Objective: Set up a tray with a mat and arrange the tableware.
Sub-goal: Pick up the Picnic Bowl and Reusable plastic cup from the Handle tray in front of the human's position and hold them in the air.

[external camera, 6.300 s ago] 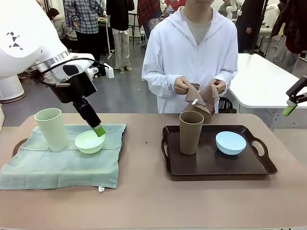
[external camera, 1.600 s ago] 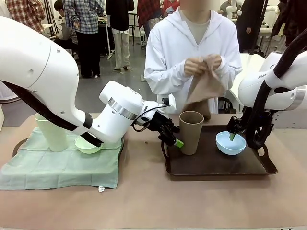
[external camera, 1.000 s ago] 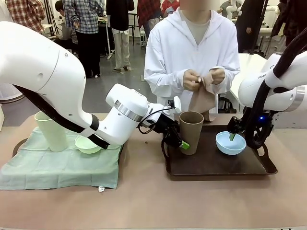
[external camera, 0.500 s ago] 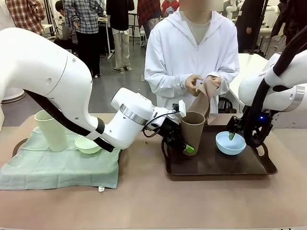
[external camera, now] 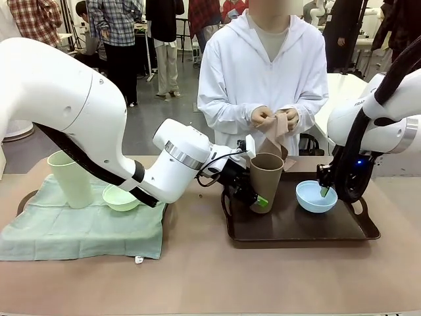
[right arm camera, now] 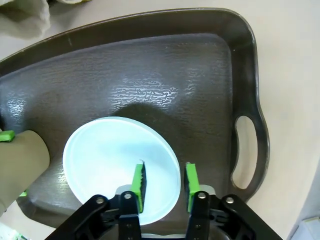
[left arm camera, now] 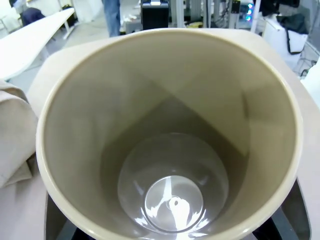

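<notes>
Brown tumbler [external camera: 268, 174] in left pincer [external camera: 258, 197]; right pincer [right arm camera: 163, 174] on blue bowl [right arm camera: 107, 155].

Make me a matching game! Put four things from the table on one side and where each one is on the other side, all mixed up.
Things
1. brown tumbler
2. light blue bowl
3. pale green tumbler
4. mint green bowl

Places
A. on the green mat, farthest to the left
B. on the tray, rim between the right gripper's open fingers
C. on the green mat, nearer the tray
D. at the tray's left end, held by the left gripper

Pairs: 1-D, 2-B, 3-A, 4-C
</notes>
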`<state>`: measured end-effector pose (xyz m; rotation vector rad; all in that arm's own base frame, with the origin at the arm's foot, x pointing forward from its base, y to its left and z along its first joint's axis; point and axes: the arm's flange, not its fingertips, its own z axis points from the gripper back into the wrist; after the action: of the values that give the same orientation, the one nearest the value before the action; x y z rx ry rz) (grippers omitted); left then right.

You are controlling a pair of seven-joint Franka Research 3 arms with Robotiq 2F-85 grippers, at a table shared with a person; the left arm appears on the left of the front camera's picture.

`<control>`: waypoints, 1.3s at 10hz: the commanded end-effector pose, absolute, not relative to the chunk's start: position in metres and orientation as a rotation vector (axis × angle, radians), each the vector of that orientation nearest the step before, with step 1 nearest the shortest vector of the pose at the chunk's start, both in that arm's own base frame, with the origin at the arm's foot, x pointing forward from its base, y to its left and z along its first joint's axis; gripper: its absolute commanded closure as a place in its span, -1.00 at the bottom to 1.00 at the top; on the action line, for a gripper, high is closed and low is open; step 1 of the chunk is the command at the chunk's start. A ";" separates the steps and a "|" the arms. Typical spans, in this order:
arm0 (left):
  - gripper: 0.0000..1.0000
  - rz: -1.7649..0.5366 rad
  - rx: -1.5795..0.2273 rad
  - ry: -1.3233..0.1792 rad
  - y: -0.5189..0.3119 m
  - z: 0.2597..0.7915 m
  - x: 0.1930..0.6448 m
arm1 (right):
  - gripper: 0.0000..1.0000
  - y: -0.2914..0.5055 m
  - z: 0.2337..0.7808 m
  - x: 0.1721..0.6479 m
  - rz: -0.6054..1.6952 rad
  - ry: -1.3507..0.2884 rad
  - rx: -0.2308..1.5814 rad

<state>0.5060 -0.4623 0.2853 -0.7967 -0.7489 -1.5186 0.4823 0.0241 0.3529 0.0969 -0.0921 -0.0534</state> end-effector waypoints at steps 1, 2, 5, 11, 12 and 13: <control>0.53 -1.515 -0.822 -0.790 -0.462 0.284 0.505 | 0.91 0.023 0.351 0.488 -0.034 -0.091 0.103; 0.53 -1.509 -0.822 -0.788 -0.462 0.285 0.505 | 1.00 0.023 0.351 0.488 -0.033 -0.089 0.102; 1.00 -1.502 -0.810 -0.780 -0.462 0.285 0.505 | 1.00 0.024 0.352 0.487 -0.029 -0.088 0.097; 0.53 -1.471 -0.875 -0.765 -0.449 0.385 0.457 | 0.99 0.019 0.474 0.428 0.039 -0.117 0.140; 0.53 -1.489 -0.849 -0.804 -0.449 0.411 0.441 | 0.99 0.014 0.505 0.414 0.023 -0.166 0.108; 0.53 -1.496 -0.844 -0.841 -0.450 0.434 0.431 | 0.99 0.012 0.527 0.405 0.009 -0.197 0.086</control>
<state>0.4493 -0.4634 0.4237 -0.8392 -0.8065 -1.5089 0.4093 0.0170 0.5170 0.1153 -0.1735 0.0223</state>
